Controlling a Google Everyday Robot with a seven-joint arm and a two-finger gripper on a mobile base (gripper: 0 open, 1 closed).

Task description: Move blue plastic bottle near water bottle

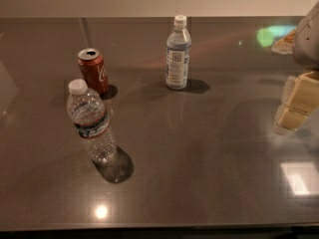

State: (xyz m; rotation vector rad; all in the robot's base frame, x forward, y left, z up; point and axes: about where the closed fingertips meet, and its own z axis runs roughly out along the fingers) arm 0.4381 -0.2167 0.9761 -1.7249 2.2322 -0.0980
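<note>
Well, the smooth blue-tinted plastic bottle (177,59) stood upright far back on the dark table (199,148), well apart from the clear ribbed water bottle (91,121); the gripper (286,108) hovered far right, wide open and holding nothing.

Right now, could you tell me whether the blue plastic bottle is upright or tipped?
Upright: the blue plastic bottle stands on its base, cap up. The gripper hovers far right.
</note>
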